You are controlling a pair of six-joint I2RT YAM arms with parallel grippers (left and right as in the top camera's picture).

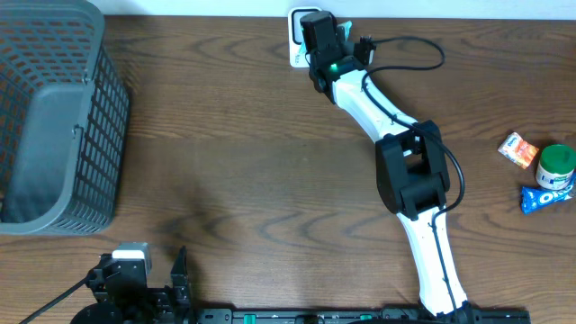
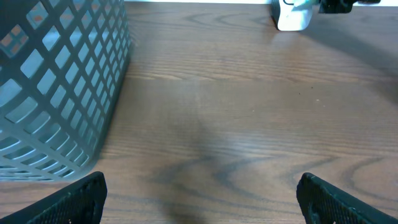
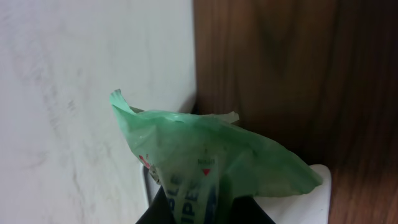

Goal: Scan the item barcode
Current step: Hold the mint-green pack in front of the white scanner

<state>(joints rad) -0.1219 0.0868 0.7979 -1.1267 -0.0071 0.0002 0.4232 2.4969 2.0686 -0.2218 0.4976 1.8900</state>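
From overhead, your right claw [image 1: 312, 38] sits at the far edge of the counter [image 1: 243, 162], right over a white device [image 1: 295, 45]. The arm's black body covers most of that device and whatever the claw carries, so you cannot read the grip from here. Your left claw [image 1: 144, 274] is low at the near edge, partly cut off by the frame. A grey basket [image 1: 54, 117] stands at the far left. Well apart at the right lie an orange packet [image 1: 519, 149], a green-lidded jar [image 1: 555, 165] and a blue packet [image 1: 546, 196], close together.

From the left wrist, your left claw [image 2: 202, 199] is released. Its two fingertips [image 2: 74, 199] show only at the bottom corners, wide apart over bare wood. The basket's wall [image 2: 56, 81] fills the left. The white device [image 2: 292, 18] is clipped by the top edge.

The right wrist gives you what the others hide. Your right claw [image 3: 199, 214] is clenched on a crumpled green packet [image 3: 205, 149], pinched at the bottom edge. The packet's print is only partly readable. It is held against a pale wall [image 3: 81, 93], just above the white device [image 3: 320, 186], which shows only a corner.
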